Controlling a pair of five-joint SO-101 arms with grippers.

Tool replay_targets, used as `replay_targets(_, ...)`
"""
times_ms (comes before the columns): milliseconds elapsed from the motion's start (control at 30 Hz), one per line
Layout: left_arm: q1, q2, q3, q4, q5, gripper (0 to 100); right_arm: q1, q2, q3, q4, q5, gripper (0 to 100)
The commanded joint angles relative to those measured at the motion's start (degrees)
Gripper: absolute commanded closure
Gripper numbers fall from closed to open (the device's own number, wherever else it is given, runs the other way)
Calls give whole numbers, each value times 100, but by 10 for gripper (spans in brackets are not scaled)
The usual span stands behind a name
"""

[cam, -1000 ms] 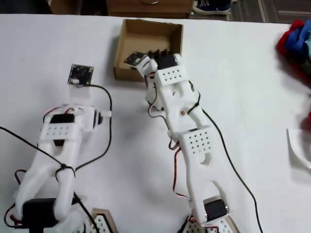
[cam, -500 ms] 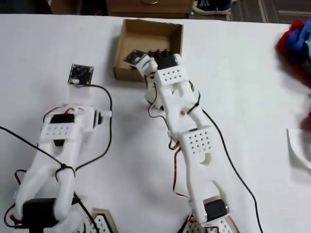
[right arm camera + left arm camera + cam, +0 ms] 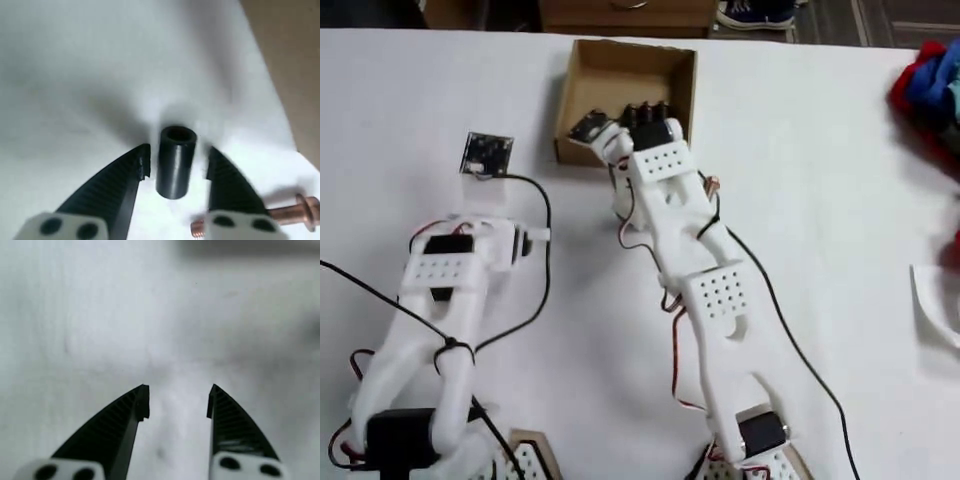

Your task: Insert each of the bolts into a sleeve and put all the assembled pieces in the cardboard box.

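Sleeve (image 3: 174, 170) stood upright just beside the cardboard box (image 3: 285, 60), between your right gripper's (image 3: 177, 161) parted fingers, not yet pinched. Looked light, rigid and smooth, so probably slippery; grip it mid-body, squarely. Bolt (image 3: 285, 210) lay flat near the box too. Left gripper (image 3: 177, 402) hung narrowly open, away from the box.

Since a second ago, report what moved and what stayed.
The right arm swung slightly left in the high view, beside the cardboard box. No grasp or release is visible. The left arm and the box stayed put.
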Motion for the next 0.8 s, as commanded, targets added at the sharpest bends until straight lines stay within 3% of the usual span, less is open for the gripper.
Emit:
replay_targets(0, 26, -35, -57, -97, 0, 790, -13, 66, 62, 198, -26, 961)
replay_targets(233, 44, -35, -22, -88, 0, 790, 523, -444, -325, 418, -123, 978)
replay_targets(467, 237, -26, -365, 396, 18, 790, 1253, -2730, 255, 426, -879, 978)
replay_targets(633, 1204, 123, -1604, 1275, 18, 789, 2009, -4382, 2066, 391, -1477, 978)
replay_targets(767, 2163, 1275, -3363, 2136, 62, 789, 2870, -5297, 3341, 171, -1890, 978)
